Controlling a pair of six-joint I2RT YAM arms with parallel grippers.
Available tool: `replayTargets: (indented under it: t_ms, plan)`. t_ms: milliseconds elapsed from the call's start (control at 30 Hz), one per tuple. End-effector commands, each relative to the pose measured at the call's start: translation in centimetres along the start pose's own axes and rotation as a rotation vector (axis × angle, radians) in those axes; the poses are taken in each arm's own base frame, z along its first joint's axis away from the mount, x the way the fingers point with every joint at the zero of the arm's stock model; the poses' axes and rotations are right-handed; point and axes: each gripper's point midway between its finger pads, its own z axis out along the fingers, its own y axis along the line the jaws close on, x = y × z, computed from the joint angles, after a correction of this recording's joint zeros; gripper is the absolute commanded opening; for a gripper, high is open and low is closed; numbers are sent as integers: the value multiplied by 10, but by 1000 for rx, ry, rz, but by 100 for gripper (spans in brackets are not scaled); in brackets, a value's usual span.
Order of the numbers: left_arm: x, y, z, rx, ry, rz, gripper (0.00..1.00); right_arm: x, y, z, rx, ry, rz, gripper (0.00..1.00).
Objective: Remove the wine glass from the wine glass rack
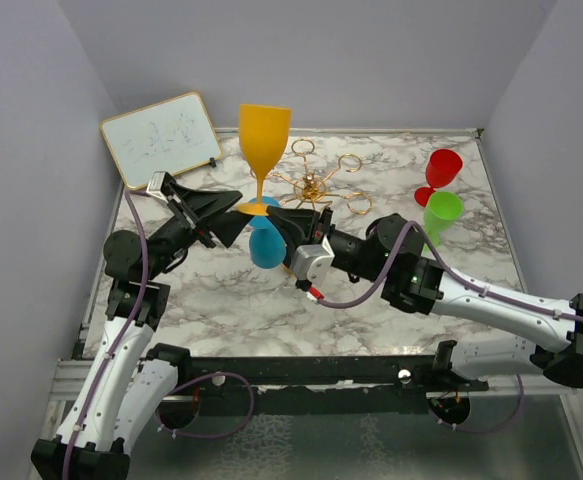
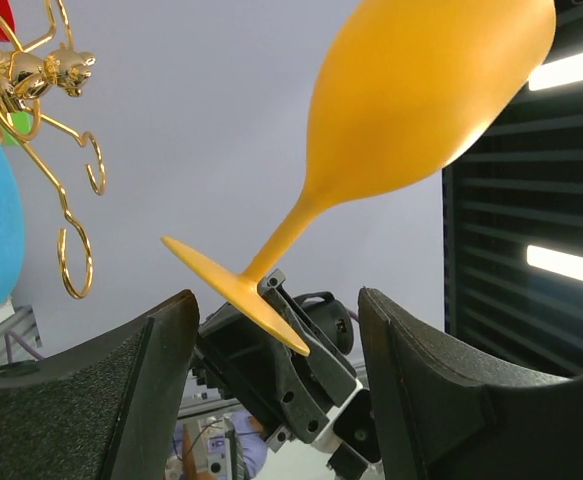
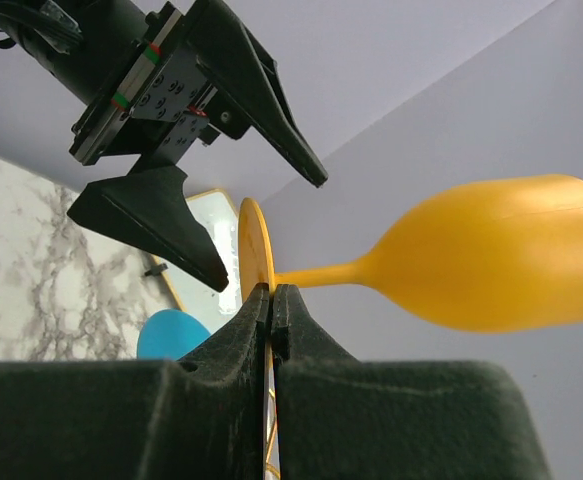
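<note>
The orange wine glass (image 1: 264, 135) stands upright in the air, just left of the gold wire wine glass rack (image 1: 316, 187) and apart from it. My right gripper (image 1: 276, 215) is shut on the rim of the glass's flat foot (image 3: 251, 250), and its bowl (image 3: 501, 255) points away from the jaws. Facing it from the left, my left gripper (image 1: 233, 215) is open. Its two black fingers (image 2: 161, 340) stand on either side of the foot's edge (image 2: 236, 290) without touching it. In the left wrist view the rack's looped arms (image 2: 31, 70) show at the upper left.
A blue glass (image 1: 267, 245) sits just below the two grippers, next to the rack. Red (image 1: 443, 168) and green (image 1: 441, 212) glasses stand at the right of the marble table (image 1: 221, 300). A small whiteboard (image 1: 161, 138) leans at the back left. Walls close in three sides.
</note>
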Motion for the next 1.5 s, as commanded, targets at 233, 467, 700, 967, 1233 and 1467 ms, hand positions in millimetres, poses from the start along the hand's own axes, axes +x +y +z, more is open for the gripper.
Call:
replayTargets:
  t_ms: [233,467,700,967,1233,1467]
  plan:
    - [11,-8,-3,35,43,37,48,-6,6,5,50,31,-144,1]
    - [13,-6,-2,30,61,78,39,-12,13,0,35,24,-153,1]
    - [14,3,0,1,86,119,30,-14,16,-3,25,27,-161,1]
    - [9,21,-3,-43,60,161,0,-16,14,-16,46,52,-118,11]
    - [3,16,-9,35,-16,264,0,-32,-15,-54,99,61,90,44]
    - [-6,13,-23,-48,-132,541,0,-11,-48,-77,231,262,250,44]
